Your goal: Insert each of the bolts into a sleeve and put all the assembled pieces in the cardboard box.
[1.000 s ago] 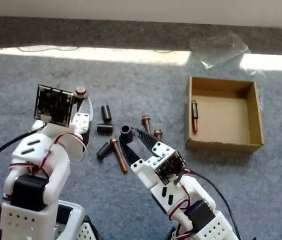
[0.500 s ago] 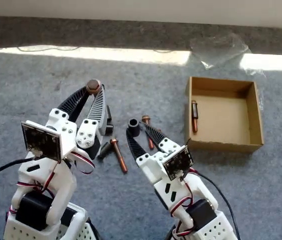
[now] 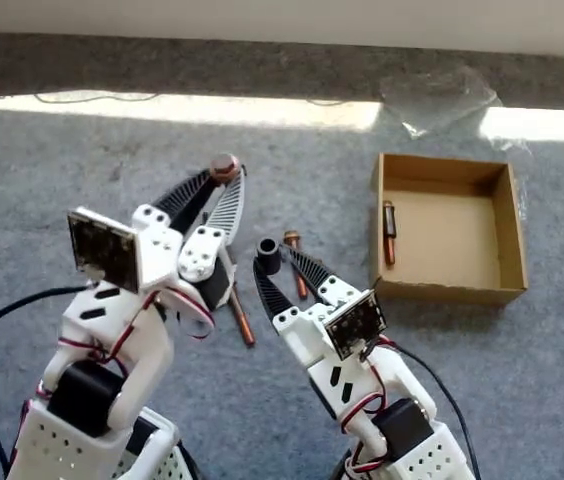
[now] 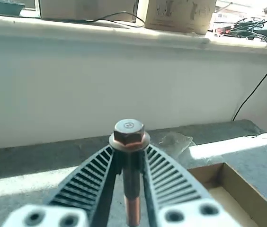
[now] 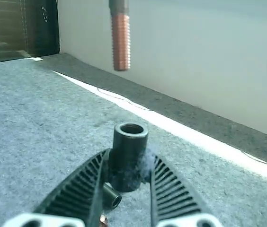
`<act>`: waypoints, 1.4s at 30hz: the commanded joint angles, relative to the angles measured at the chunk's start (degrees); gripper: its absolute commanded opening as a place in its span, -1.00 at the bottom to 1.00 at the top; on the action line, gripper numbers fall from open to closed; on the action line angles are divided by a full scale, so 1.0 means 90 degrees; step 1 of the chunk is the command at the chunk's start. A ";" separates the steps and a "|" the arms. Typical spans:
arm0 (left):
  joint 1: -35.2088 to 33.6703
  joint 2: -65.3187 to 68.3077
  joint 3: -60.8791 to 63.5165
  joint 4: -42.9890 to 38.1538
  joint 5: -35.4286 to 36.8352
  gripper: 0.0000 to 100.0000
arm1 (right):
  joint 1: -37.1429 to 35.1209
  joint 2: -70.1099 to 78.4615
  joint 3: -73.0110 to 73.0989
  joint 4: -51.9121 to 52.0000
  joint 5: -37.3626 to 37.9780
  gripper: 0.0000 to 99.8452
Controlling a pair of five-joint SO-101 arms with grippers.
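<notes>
Copper bolt (image 4: 129, 133): clamped upright in the left pincer (image 3: 225, 175). Its flanged hexagonal head sits above the fingertips and its shank runs down between the two fingers.
Left pincer: drawn in to a narrow gap on the bolt's shank just under the head, and raised off the grey table (image 3: 112, 150).
Sleeve (image 5: 130, 137): a short dark tube standing upright with its open bore upward, held at its lower half by the right pincer (image 5: 129, 158).
Right pincer: nearly closed, with its ribbed fingers pressing the sleeve from both sides, well above the table.
Bolt against sleeve: in the right wrist view the bolt's copper tip hangs above the sleeve's mouth, a little off to one side and well apart from it.
Second bolt (image 3: 293, 245): lies on the table just beside the right pincer's tips, partly covered by one finger.
Third bolt (image 3: 244, 322): lies on the table between the two pincers' bases, with its head end hidden by the left arm.
Spare sleeve (image 5: 111, 198): lies on its side on the table beneath the right pincer, between its fingers.
Cardboard box (image 3: 442, 292): open-topped, near the right pincer on the side away from the left pincer, not touching it.
Assembled piece (image 3: 389, 232): lies inside the box along the wall nearest the right pincer.
Plastic bag (image 3: 440, 98): clear and crumpled, beyond the box, well apart from both pincers.
</notes>
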 commanded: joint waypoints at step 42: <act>0.0845 0.0571 -0.0357 0.0068 0.0391 -0.99 | 0.0366 -0.0063 0.0933 -0.0024 0.0000 -0.99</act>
